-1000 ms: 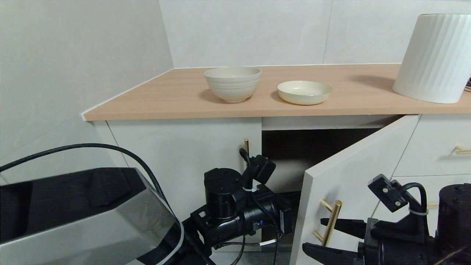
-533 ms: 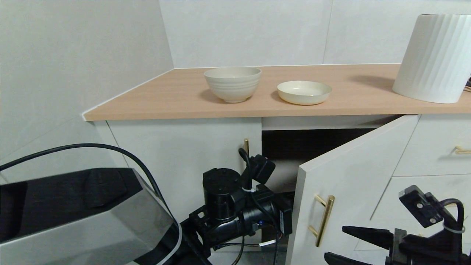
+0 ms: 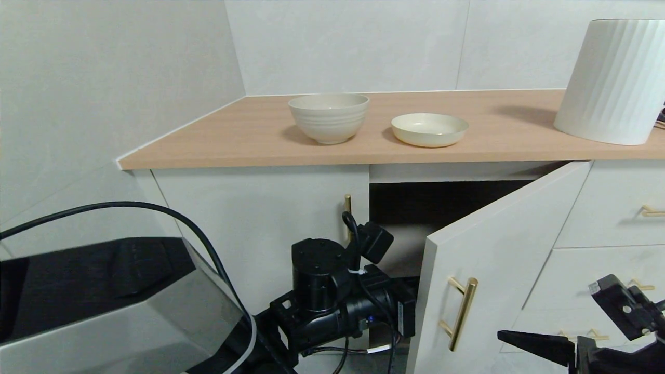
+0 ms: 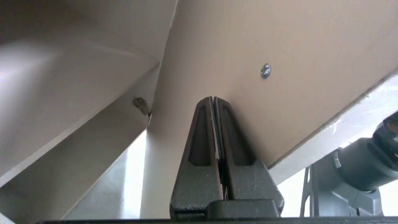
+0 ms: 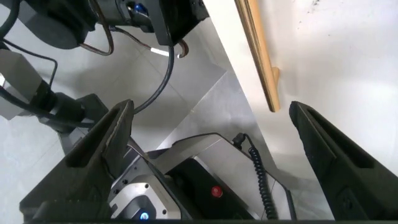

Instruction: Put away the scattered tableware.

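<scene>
**Item 1, cabinet door** (image 3: 493, 259): white, swung open below the tabletop (image 3: 249, 140). Take it as your reference for every entry that follows. A brass handle (image 3: 460, 313) stands upright near its free edge.

**Item 2, bowl** (image 3: 328, 118): cream, ribbed, upright on the tabletop, above the door and off to its left.

**Item 3, dish** (image 3: 429, 129): cream, shallow, on the tabletop roughly over the door's free edge. It is nearer the door than the bowl is and stands apart from the bowl.

**Item 4, left pincer** (image 4: 213, 102): fingers pressed together with nothing between them. It lies low, behind the door's free edge, and points at a pale panel that carries a screw (image 4: 265, 70) (you cannot tell whether the tips touch the panel).

**Item 5, right pincer** (image 5: 217, 149): fingers spread wide, holding nothing. It sits low in front of the door's outer face, to the right of the handle and apart from it.

**Item 6, ribbed white vessel** (image 3: 613, 80): tall, on the tabletop, above the door's hinge side and further right.
</scene>
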`<state>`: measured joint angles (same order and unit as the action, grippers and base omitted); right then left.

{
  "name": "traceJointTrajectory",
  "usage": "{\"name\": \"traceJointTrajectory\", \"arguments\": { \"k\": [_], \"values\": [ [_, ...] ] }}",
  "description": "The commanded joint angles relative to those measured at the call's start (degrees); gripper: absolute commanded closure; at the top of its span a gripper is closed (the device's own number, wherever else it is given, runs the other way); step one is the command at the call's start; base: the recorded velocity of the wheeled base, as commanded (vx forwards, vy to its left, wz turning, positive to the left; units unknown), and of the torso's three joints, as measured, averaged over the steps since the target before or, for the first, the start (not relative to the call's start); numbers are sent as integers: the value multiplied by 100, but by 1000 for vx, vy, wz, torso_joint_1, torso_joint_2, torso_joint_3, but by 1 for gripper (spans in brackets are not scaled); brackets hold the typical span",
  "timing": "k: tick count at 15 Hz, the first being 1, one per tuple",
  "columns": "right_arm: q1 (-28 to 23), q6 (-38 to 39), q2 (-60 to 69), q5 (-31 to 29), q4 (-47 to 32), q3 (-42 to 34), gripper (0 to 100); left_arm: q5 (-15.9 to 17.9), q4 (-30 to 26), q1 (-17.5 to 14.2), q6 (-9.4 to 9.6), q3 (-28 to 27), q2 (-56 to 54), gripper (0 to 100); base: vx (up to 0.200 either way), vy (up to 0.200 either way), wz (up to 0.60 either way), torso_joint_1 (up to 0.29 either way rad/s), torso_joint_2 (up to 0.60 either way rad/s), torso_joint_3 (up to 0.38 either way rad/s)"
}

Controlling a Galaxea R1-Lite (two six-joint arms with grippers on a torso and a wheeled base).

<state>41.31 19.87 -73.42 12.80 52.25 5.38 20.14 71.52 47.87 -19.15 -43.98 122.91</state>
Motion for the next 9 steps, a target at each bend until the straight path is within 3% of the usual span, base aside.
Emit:
{"name": "traceJointTrajectory", "arguments": {
  "k": [1, 4, 5, 9],
  "values": [
    [70, -1, 47, 3, 5, -28, 0, 8, -165, 56, -1, -154, -65, 100, -200, 0, 0, 7, 2, -2],
    [202, -10, 56, -23, 5, -54, 0, 8, -657, 82, -1, -559, -100, 100, -200, 0, 0, -1, 2, 2],
    [210, -10, 83, -23, 5, -72, 0, 8, -938, 82, -1, -787, -74, 100, 0, 0, 0, 0, 0, 0],
    [210, -10, 162, -14, 5, -72, 0, 8, -1211, 73, -1, -1104, 14, 100, 0, 0, 0, 0, 0, 0]
  ]
}}
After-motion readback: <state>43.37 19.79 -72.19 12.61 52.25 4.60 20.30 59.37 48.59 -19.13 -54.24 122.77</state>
